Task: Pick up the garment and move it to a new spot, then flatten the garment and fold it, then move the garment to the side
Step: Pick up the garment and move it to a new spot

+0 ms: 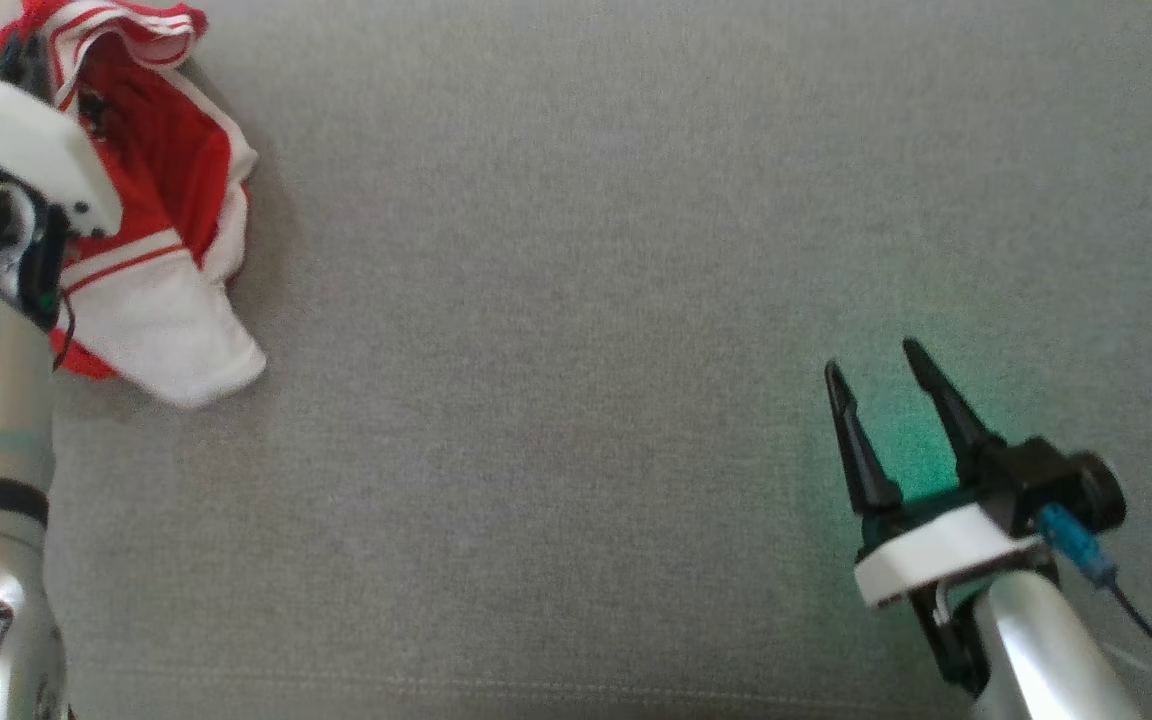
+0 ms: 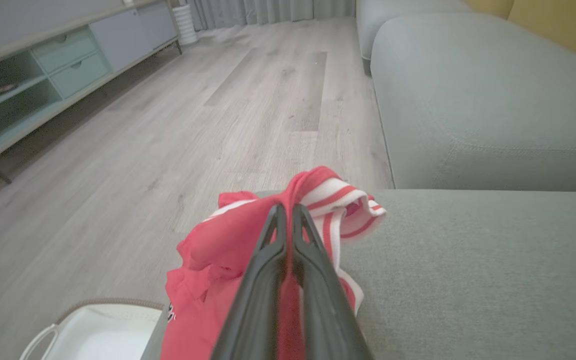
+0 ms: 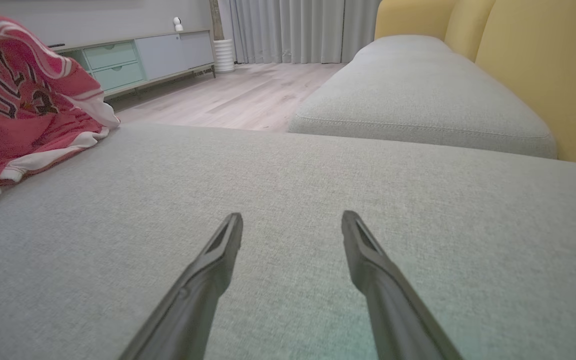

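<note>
The garment [image 1: 161, 230] is a red and white jersey, bunched at the top left of the head view on the grey sofa seat [image 1: 576, 400]. My left gripper [image 2: 287, 210] is shut on a fold of the garment [image 2: 228, 250], which hangs crumpled around its fingers near the seat's edge. In the head view the left wrist covers part of the cloth and hides the fingers. The right gripper [image 1: 871, 360] stands open over bare cushion at the lower right, far from the jersey. From the right wrist, the garment [image 3: 23, 105] shows dark lettering at the far left, beyond the open gripper [image 3: 292, 220].
A white basket [image 2: 93, 330] sits on the wooden floor [image 2: 168, 125] below the seat's edge. A low cabinet [image 2: 43, 65] lines the far wall. Another grey sofa section [image 3: 418, 100] with yellow back cushions [image 3: 533, 65] adjoins the seat.
</note>
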Motion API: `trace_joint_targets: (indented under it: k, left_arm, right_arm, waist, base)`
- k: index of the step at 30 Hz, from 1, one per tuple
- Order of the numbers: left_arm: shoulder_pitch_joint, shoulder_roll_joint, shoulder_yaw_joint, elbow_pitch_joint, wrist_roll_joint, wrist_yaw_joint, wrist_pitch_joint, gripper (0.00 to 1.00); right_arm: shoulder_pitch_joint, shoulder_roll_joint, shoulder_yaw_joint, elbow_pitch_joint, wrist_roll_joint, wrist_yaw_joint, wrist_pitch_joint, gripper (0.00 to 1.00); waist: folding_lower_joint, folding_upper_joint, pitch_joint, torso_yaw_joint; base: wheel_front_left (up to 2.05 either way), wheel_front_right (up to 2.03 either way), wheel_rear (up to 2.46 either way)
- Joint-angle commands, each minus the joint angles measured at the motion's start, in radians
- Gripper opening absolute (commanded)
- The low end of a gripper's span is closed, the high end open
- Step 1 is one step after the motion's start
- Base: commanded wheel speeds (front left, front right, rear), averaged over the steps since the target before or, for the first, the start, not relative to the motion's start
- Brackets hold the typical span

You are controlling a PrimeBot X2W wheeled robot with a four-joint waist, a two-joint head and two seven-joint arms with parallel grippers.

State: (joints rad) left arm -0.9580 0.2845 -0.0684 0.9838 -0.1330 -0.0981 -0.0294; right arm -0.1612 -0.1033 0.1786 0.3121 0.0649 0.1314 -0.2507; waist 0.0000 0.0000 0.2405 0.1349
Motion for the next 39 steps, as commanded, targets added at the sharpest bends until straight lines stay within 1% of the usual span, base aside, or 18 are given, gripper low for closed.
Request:
trace_joint_targets:
  k: [1,4,5,7,9,12,14,16,18,21,25,28,31,32,35,39]
  left_arm:
    - [-0.045,0.05,0.001,-0.066,-0.003,-0.008,0.005,0.0]
    - [-0.037,0.024,-0.031,-0.164,-0.038,-0.026,0.046,0.0]
    - [-0.037,0.024,-0.031,-0.164,-0.038,-0.026,0.046,0.0]
    - [-0.023,0.009,-0.06,-0.254,-0.076,-0.031,0.09,0.0]
    - [0.003,0.004,-0.114,-0.373,-0.124,-0.032,0.145,0.0]
    - [0.061,0.028,-0.196,-0.586,-0.211,-0.032,0.245,0.0]
    - [0.105,0.043,-0.226,-0.727,-0.282,-0.032,0.319,0.0]
    - [0.151,0.046,-0.24,-0.855,-0.354,-0.032,0.391,0.0]
    - [0.192,0.034,-0.241,-0.968,-0.426,-0.032,0.452,0.0]
    - [0.237,-0.001,-0.25,-1.112,-0.53,-0.025,0.536,0.0]
    - [0.259,-0.044,-0.251,-1.26,-0.651,0.006,0.623,0.0]
    - [0.26,-0.065,-0.239,-1.327,-0.723,0.034,0.666,0.0]
    - [0.257,-0.054,-0.219,-1.346,-0.747,0.055,0.695,0.0]
    - [0.26,-0.036,-0.208,-1.327,-0.74,0.061,0.702,0.0]
    - [0.266,0.019,-0.21,-1.261,-0.659,0.045,0.681,0.0]
    - [0.274,0.049,-0.23,-1.13,-0.576,0.023,0.615,0.0]
  right_arm:
    - [0.012,0.013,0.013,-0.024,0.01,-0.001,-0.011,1.0]
    - [0.043,0.025,0.003,-0.02,0.018,-0.001,-0.011,1.0]
    - [0.043,0.025,0.003,-0.02,0.018,-0.001,-0.011,1.0]
    - [0.06,0.031,-0.003,-0.019,0.022,-0.001,-0.011,1.0]
    - [0.072,0.037,-0.008,-0.02,0.025,-0.001,-0.011,1.0]
    - [0.082,0.043,-0.014,-0.025,0.03,-0.001,-0.011,1.0]
    - [0.085,0.046,-0.013,-0.028,0.033,-0.001,-0.011,1.0]
    - [0.085,0.049,-0.011,-0.031,0.037,-0.001,-0.011,1.0]
    - [0.084,0.051,-0.007,-0.032,0.042,-0.001,-0.011,1.0]
    - [0.084,0.052,0.002,-0.031,0.048,-0.001,-0.011,1.0]
    - [0.075,0.053,0.016,-0.033,0.067,-0.001,-0.011,1.0]
    - [0.073,0.053,0.016,-0.033,0.074,-0.001,-0.011,1.0]
    - [0.074,0.053,0.016,-0.031,0.077,-0.001,-0.011,1.0]
    - [0.075,0.053,0.017,-0.032,0.079,-0.001,-0.011,1.0]
    - [0.074,0.053,0.02,-0.034,0.083,-0.001,-0.011,1.0]
    - [0.063,0.053,0.03,-0.037,0.089,-0.001,-0.011,1.0]
  waist:
    - [0.0,0.0,-0.061,0.005]
    - [0.0,0.0,-0.111,0.002]
    - [0.0,0.0,-0.111,0.002]
    - [0.0,0.0,-0.138,-0.003]
    - [0.0,0.0,-0.161,-0.014]
    - [0.0,0.0,-0.182,-0.038]
    - [0.0,0.0,-0.189,-0.058]
    - [0.0,0.0,-0.191,-0.082]
    - [0.0,0.0,-0.193,-0.11]
    - [0.0,0.0,-0.19,-0.153]
    - [0.0,0.0,-0.182,-0.22]
    - [0.0,0.0,-0.182,-0.265]
    - [0.0,0.0,-0.183,-0.307]
    - [0.0,0.0,-0.183,-0.333]
    - [0.0,0.0,-0.178,-0.37]
    - [0.0,0.0,-0.159,-0.412]
  base:
    - [0.0,0.0,0.0]
    - [0.0,0.0,0.0]
    - [0.0,0.0,0.0]
    - [0.0,0.0,0.0]
    - [0.0,0.0,0.0]
    - [0.0,0.0,0.0]
    - [0.0,0.0,0.0]
    - [0.0,0.0,0.0]
    - [0.0,0.0,0.0]
    - [0.0,0.0,0.0]
    - [0.0,0.0,0.0]
    - [0.0,0.0,0.0]
    - [0.0,0.0,0.0]
    - [0.0,0.0,0.0]
    - [0.0,0.0,0.0]
    - [0.0,0.0,0.0]
